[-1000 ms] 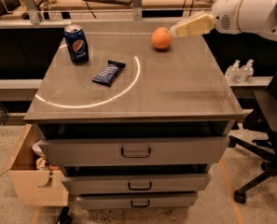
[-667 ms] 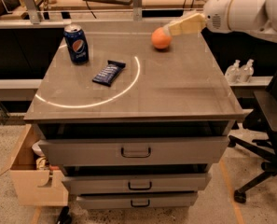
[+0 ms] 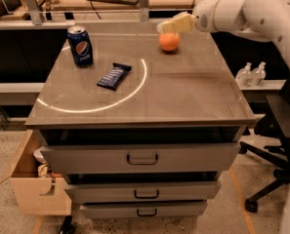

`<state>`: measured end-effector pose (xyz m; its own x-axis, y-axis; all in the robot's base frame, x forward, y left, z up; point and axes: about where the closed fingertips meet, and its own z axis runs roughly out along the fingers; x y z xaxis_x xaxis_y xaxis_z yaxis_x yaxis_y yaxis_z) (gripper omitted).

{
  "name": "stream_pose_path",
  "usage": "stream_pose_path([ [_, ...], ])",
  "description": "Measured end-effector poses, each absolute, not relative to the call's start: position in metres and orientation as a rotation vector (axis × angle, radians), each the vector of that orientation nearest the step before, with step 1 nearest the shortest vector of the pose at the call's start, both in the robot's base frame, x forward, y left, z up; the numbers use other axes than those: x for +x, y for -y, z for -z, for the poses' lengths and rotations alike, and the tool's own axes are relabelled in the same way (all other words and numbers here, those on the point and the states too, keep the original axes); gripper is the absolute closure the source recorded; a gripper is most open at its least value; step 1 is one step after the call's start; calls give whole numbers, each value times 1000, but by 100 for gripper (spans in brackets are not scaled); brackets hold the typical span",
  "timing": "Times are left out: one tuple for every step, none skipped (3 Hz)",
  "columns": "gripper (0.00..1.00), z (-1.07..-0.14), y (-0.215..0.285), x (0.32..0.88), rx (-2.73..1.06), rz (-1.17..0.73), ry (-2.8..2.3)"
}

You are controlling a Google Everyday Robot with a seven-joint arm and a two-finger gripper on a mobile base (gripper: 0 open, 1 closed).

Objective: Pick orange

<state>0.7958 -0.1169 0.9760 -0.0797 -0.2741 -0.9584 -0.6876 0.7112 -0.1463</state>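
The orange (image 3: pixel 169 42) is a small round fruit resting on the far part of the grey cabinet top (image 3: pixel 183 91), right of centre. My gripper (image 3: pixel 167 26), cream-coloured at the end of the white arm (image 3: pixel 242 11), reaches in from the right. It hovers just above the orange's top, slightly to its near side. The orange rests on the table, not lifted.
A blue soda can (image 3: pixel 80 45) stands at the far left. A dark snack bar (image 3: pixel 114 76) lies near the middle, inside a white arc on the top. Drawers sit below the front edge. A wooden box (image 3: pixel 37 189) is lower left; an office chair (image 3: pixel 276 126) and bottles (image 3: pixel 252 74) are right.
My gripper has moved left, from right of the orange to just above it. The orange, can and snack bar have not moved.
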Motion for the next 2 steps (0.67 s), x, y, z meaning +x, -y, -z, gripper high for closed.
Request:
stream_pose_path([
  [0, -954, 109, 825, -760, -453, -1696],
  [0, -926, 104, 846, -724, -516, -1741],
])
